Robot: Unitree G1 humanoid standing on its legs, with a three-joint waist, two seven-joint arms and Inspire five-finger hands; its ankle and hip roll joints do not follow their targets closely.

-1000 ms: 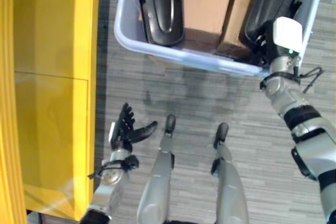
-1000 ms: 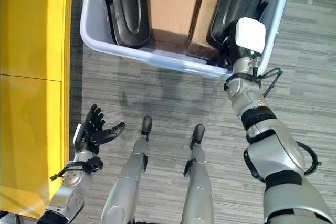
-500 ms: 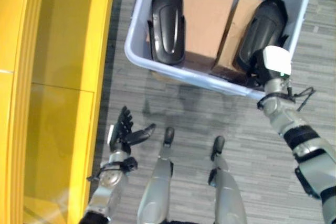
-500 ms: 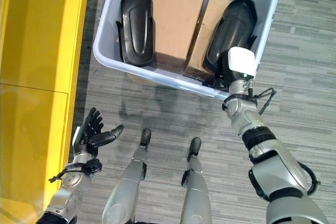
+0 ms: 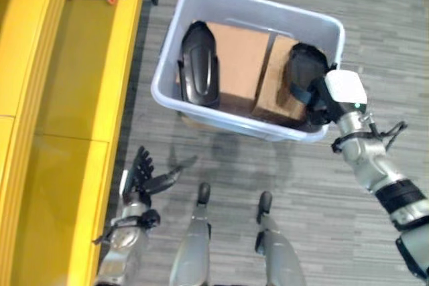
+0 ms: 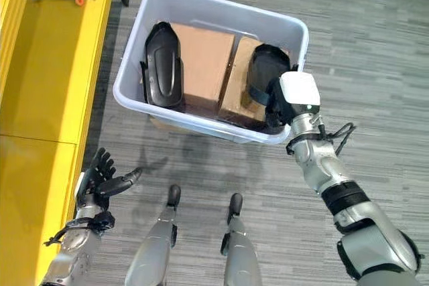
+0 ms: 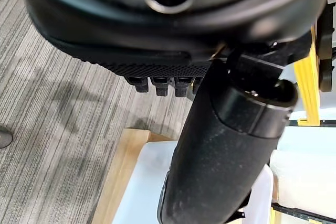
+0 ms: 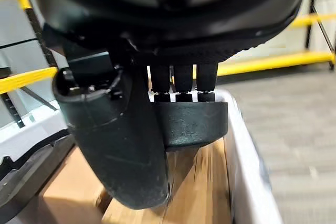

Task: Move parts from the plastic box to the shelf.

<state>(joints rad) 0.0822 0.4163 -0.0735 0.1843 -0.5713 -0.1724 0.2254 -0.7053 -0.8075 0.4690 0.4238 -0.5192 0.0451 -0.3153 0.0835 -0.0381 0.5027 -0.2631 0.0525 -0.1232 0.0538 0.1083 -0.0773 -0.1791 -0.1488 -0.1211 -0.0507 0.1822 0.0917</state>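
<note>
Two glossy black moulded plastic parts (image 6: 163, 65) in pale plastic box (image 6: 201, 127) | right hand (image 6: 281, 102) fingers curled round right one (image 6: 260, 72) | left hand (image 6: 100, 179) fingers spread, empty | rigid, light, slick: grip edges

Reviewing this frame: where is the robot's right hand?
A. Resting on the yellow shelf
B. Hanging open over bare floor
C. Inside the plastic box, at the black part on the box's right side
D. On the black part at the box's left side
C: the right hand reaches over the near rim of the plastic box and sits at the right black part; the left hand is open over the floor.
</note>
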